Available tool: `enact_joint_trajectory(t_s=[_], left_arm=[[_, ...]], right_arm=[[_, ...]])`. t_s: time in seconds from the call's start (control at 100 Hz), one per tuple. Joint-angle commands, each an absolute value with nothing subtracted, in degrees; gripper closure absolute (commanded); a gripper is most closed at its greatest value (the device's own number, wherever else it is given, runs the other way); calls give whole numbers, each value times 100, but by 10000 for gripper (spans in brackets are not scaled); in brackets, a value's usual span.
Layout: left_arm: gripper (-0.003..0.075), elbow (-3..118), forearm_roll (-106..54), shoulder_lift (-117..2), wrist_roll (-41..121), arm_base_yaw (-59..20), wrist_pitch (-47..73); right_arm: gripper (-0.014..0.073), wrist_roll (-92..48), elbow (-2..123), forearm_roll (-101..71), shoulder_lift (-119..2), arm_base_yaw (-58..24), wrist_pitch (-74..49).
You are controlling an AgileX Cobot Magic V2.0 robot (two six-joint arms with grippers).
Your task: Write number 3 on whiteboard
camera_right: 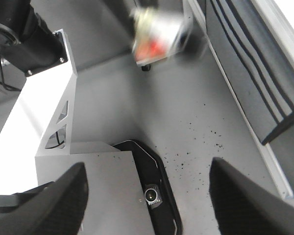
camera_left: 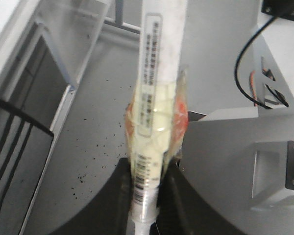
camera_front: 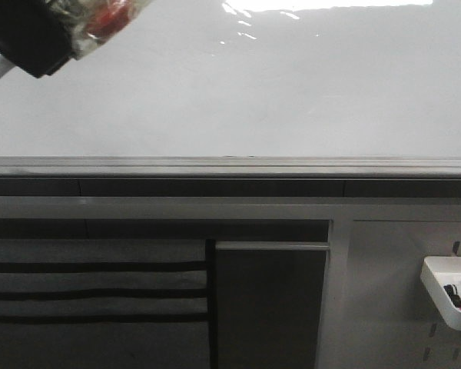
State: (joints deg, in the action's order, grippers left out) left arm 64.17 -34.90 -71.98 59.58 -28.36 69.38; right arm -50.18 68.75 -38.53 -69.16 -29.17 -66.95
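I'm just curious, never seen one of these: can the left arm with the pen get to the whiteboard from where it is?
Probably yes. The left end effector, shut on a marker, is already up in front of the whiteboard at its upper left, and nothing shows between them. Whether the tip touches, I cannot tell.

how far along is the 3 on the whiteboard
Done: the left claw is shut on a taped marker, seen at the upper left corner in the front view. In hand: it is near the whiteboard. Left: the whole numeral; no stroke shows on the board. The right claw is open and holds nothing.
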Motion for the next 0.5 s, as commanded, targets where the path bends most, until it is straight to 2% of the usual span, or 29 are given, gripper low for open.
enact_joint_trajectory(t_s=[0.0, 0.19, 0.49], left_arm=[[738, 6621, -3674, -7044, 6015, -3236, 6889], [738, 6685, -3316, -7044, 6022, -3776, 6828], [738, 6711, -3259, -7044, 6022, -3824, 6828]], right_arm=[[127, -5241, 7316, -3856, -7045, -3105, -6609], [128, -5913, 7516, -3819, -7330, -3526, -6542], [128, -5951, 7516, -3837, -7511, -3903, -6141]])
